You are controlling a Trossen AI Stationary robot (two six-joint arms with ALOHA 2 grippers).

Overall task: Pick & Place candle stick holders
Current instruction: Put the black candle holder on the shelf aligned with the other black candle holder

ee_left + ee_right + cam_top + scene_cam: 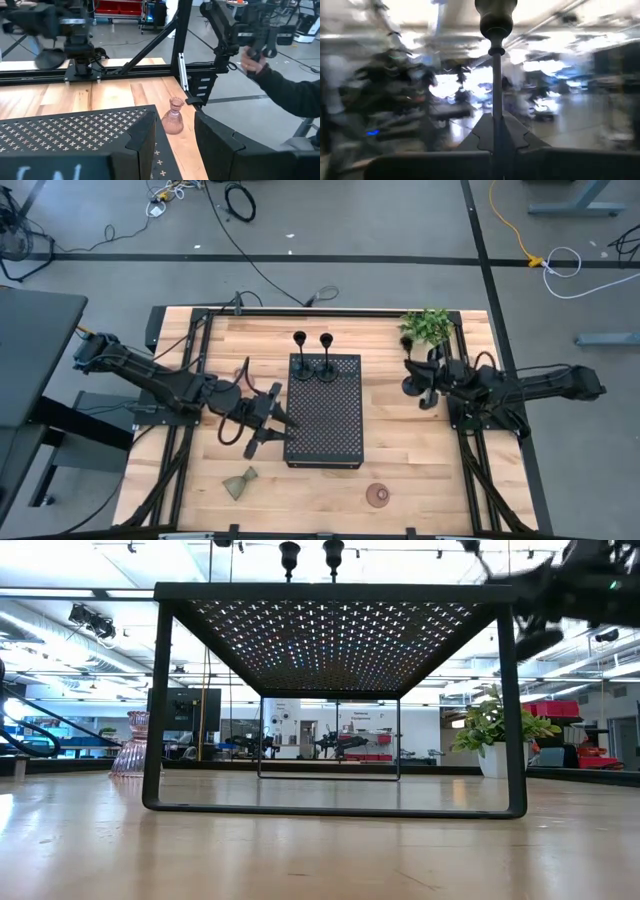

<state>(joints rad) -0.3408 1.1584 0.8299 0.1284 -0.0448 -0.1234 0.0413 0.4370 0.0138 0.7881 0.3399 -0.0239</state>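
Three slim black candle stick holders in sight from above: two standing upright side by side at the far end of the black perforated tray (325,412), the left one (300,360) and the right one (326,360), and a third black holder (412,387) off the tray's right side, near the leafy plant (428,326). In the right wrist view, that third holder (495,75) upright, its thin stem clamped between the closed fingers of the right gripper (496,135), cup top above. Right arm reaching in level from the table's right edge, right gripper (424,385) beside the tray's far right corner. One olive-green hourglass holder (240,482) lying tipped on the wood near the front edge, left of centre. One pinkish glass holder (378,496) standing near the front edge, right of centre; same piece (173,117) seen upright in the left wrist view, just beyond the tray corner and between that gripper's fingers (220,147), which are partly open around nothing. Left gripper (268,420) held well up at the tray's left side, arm stretched in from the left. Only the left wrist view shows a person's hand (250,61) and dark sleeve past the table. Only the low view shows the tray (335,595) as a raised stand on legs, two holder tops above it.
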